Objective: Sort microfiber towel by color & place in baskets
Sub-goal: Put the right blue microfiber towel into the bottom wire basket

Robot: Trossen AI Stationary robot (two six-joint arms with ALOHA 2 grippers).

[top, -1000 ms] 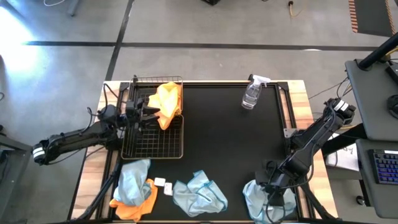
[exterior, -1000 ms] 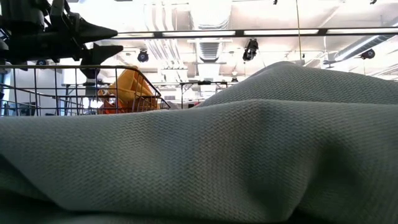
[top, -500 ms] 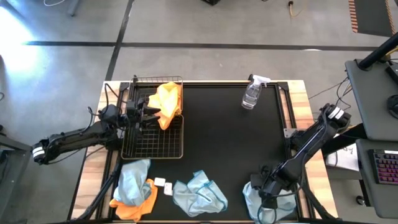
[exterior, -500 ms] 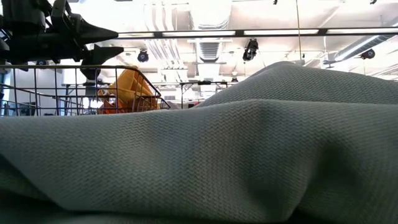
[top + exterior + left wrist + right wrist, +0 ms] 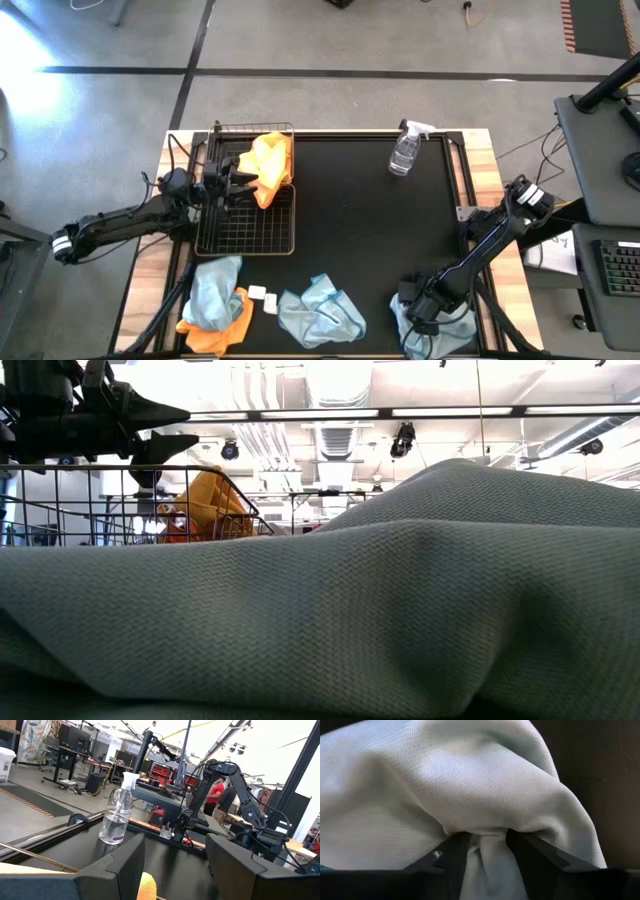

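A black wire basket [image 5: 243,228] stands at the far left, and an orange-yellow towel [image 5: 270,165] hangs over its right wall. My left gripper [image 5: 240,180] hovers open above the basket, next to that towel [image 5: 147,888]. Along the near edge lie a pale blue-grey towel over an orange one [image 5: 215,300], another pale towel [image 5: 320,312], and a third [image 5: 440,335] at the near right. My right gripper [image 5: 418,316] stands open on that third towel [image 5: 420,795], pointing down. A second basket is out of view. My right gripper comes from above, pointing steeply down, with its open fingers [image 5: 454,854] set into the top of the pale towel. A raised fold of the cloth [image 5: 488,851] stands between the two fingers. The towel lies bunched on the table.
A clear spray bottle [image 5: 405,150] stands at the far edge, right of centre. A small white tag [image 5: 262,296] lies between the near towels. The black mat's middle [image 5: 370,230] is bare. In the low view a pale towel [image 5: 400,610] fills the foreground.
My right gripper has sunk steeply toward the table's near edge, tipping further down, onto the pale towel at the near right. The towels have not visibly shifted.
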